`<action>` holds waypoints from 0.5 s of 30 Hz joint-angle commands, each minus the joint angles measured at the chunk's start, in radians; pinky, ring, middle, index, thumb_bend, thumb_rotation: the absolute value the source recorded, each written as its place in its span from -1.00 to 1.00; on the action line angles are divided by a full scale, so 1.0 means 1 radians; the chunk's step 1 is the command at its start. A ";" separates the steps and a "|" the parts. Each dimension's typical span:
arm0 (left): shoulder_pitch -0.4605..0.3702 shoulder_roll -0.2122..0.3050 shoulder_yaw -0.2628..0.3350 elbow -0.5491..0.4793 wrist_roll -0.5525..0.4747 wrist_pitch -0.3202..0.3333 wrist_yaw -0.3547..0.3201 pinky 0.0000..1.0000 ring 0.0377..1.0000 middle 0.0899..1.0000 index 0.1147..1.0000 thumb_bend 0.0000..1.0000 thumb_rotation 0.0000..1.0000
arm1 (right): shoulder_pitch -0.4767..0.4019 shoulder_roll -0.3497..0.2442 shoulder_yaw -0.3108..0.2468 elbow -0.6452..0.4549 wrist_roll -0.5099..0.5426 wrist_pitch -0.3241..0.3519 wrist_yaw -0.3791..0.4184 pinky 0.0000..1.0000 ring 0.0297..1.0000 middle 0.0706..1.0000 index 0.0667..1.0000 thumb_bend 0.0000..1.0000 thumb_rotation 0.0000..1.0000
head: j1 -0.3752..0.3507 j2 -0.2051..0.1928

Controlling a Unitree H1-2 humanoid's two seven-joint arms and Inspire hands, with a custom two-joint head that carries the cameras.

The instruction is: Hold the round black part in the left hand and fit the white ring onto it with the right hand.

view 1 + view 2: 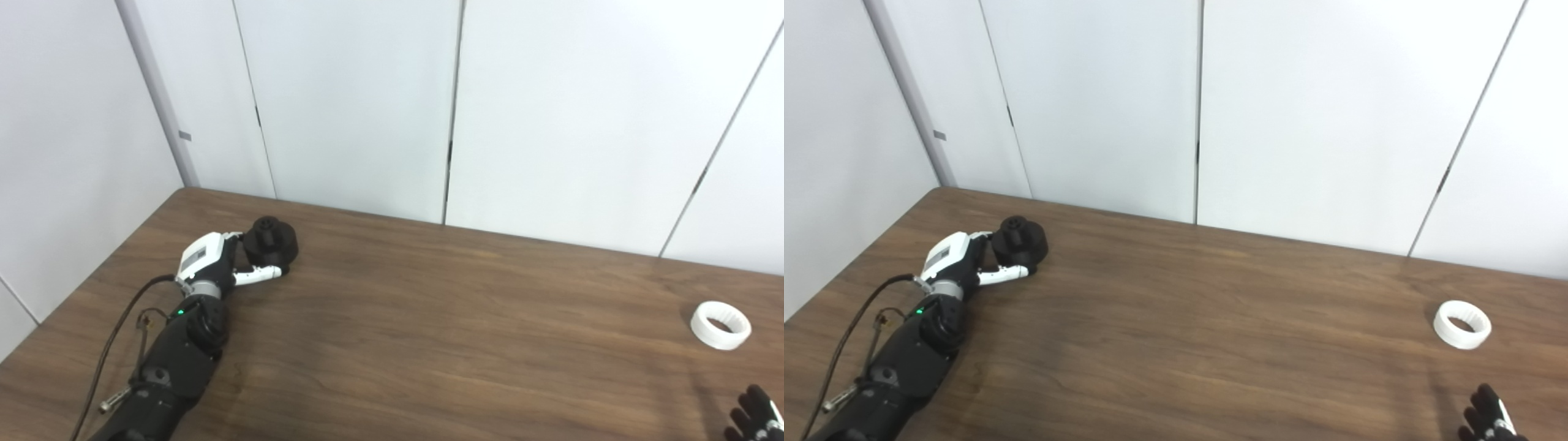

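The round black part (271, 242) rests on the wooden table (429, 318) at the far left. My left hand (211, 260) wraps it from the left, white thumb along its near side and the other fingers hidden behind it. Far to the right lies the white ring (721, 325), flat and alone on the table. Only the dark fingertips of my right hand (756, 416) show at the bottom right corner, spread apart, holding nothing, a short way nearer than the ring.
White wall panels (1304, 122) stand right behind the table's far edge and along its left side. A black cable (113, 343) trails beside the left forearm. Bare wood stretches between the black part and the ring.
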 commanded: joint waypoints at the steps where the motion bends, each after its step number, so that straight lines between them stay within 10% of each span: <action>1: -0.055 0.008 0.005 -0.014 -0.004 -0.017 0.023 1.00 0.99 0.87 0.65 1.00 0.13 | -0.015 -0.004 -0.005 -0.042 -0.004 -0.013 -0.010 1.00 1.00 1.00 0.95 0.29 1.00 | 0.000 0.001; 15: -0.095 -0.040 0.045 0.092 -0.082 -0.066 0.099 1.00 0.96 0.84 0.60 1.00 0.01 | -0.013 -0.004 -0.009 -0.046 -0.011 -0.014 -0.018 1.00 1.00 0.99 0.93 0.29 1.00 | -0.005 0.004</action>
